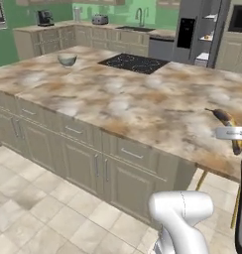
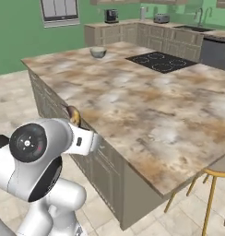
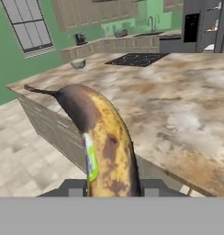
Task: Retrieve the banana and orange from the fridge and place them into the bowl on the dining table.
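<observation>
End effector (image 3: 109, 186) clenched on blotchy banana (image 3: 102, 137), held near the marbled island worktop (image 1: 143, 106) edge, grey-green bowl (image 1: 67, 59) at far corner

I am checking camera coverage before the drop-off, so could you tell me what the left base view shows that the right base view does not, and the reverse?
The left base view alone takes in the fridge, one door open on white shelves. The right base view alone has the window on the green wall. Both share the dining table, the bowl beyond the cooktop, and the banana held at the table's near edge.
</observation>
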Tool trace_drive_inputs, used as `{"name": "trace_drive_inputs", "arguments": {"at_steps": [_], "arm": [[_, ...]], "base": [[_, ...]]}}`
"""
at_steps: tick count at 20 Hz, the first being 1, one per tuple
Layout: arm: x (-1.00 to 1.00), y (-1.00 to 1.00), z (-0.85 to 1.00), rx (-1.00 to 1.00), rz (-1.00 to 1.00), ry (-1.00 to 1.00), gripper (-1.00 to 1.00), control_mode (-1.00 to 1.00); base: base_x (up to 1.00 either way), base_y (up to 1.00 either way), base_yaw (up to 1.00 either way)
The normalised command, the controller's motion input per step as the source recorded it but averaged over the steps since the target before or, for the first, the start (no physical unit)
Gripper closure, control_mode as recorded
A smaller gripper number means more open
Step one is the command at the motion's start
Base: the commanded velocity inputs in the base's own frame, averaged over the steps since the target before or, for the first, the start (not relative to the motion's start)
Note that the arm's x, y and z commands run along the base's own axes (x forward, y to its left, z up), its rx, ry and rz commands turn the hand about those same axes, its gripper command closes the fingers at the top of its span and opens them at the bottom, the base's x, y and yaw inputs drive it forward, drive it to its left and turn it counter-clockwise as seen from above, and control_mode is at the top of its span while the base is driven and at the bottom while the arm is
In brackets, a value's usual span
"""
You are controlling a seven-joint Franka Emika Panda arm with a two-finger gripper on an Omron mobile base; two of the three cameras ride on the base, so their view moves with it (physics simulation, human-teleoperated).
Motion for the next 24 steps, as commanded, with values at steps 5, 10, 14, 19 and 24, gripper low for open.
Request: {"name": "trace_drive_inputs", "arguments": {"at_steps": [5, 10, 14, 19, 24], "arm": [[0.00, 0.00, 0.00, 0.00, 0.00, 0.00, 1.00, 1.00], [0.00, 0.00, 0.00, 0.00, 0.00, 0.00, 1.00, 1.00], [0.00, 0.00, 0.00, 0.00, 0.00, 0.00, 1.00, 1.00], [0.00, 0.00, 0.00, 0.00, 0.00, 0.00, 1.00, 1.00], [0.00, 0.00, 0.00, 0.00, 0.00, 0.00, 1.00, 1.00]], "base": [[0.59, 1.00, -0.59], [0.35, 1.00, -0.52], [0.13, 1.00, -0.41], [0.00, 1.00, -0.28], [0.00, 1.00, -0.16]]}}
